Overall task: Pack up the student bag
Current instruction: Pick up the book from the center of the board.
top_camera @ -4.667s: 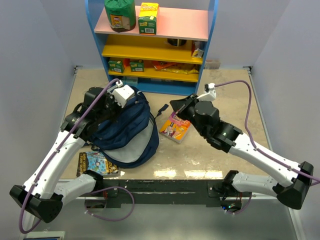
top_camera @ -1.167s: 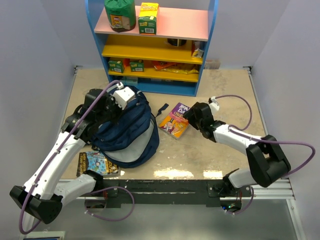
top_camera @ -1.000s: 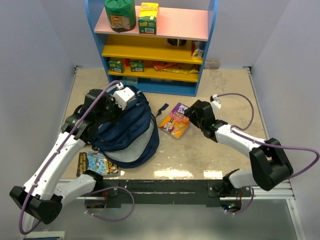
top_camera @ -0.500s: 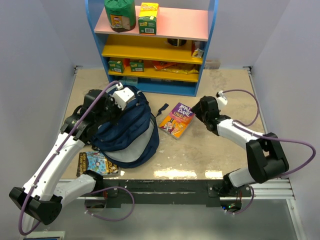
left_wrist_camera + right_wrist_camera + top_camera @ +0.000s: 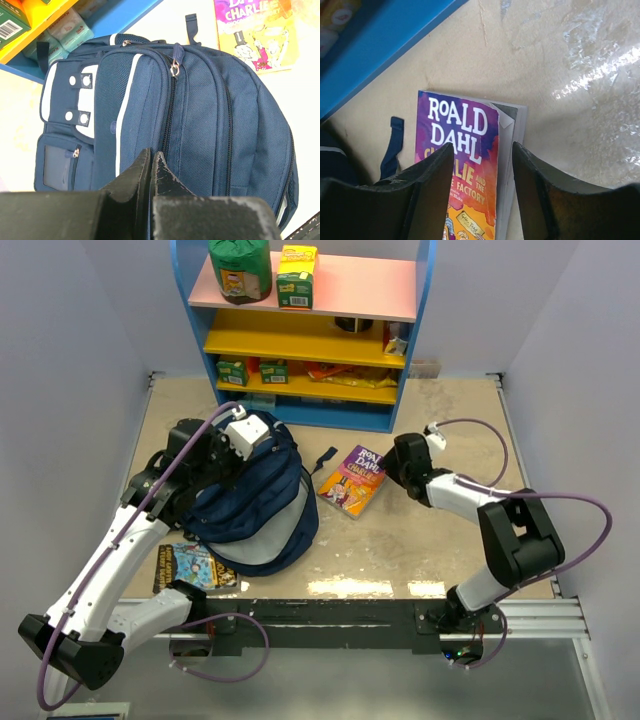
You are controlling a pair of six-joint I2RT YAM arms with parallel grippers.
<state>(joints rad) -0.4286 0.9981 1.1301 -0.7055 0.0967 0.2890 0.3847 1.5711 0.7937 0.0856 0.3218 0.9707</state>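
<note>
So, bench (image 5: 440, 540): we saw a beige, glossy surface carrying everything, with both arms bolted at its near edge.
Shelf unit (image 5: 300, 338): it stood at the far edge, blue-framed with a pink top board and yellow boards below, and packets and cartons sat on them.
Student bag (image 5: 255, 505): it lay on the left half of the bench, navy with white patches and thin light stripes. Its front faced up and its grey-lined mouth faced the near edge.
Roald Dahl book (image 5: 353, 480): it lay flat just right of the bag with its purple and orange cover up. The top corner of the cover was curled.
Second book (image 5: 190, 567): it lay at the bag's near-left side, partly tucked under it.
Left tool (image 5: 151, 152): it was closed, its fingers pressed together over the bag's front panel. We could not tell whether any fabric was caught.
Right tool (image 5: 482, 146): it was open, low over the right edge of the Roald Dahl book, with that edge showing between the jaws. We could not tell whether it touched.
Strap end (image 5: 325, 458): it was dark and lay on the bench between the bag and the book.
Zip pull (image 5: 174, 67): it was metal and sat at the top of the bag's front zip.
</note>
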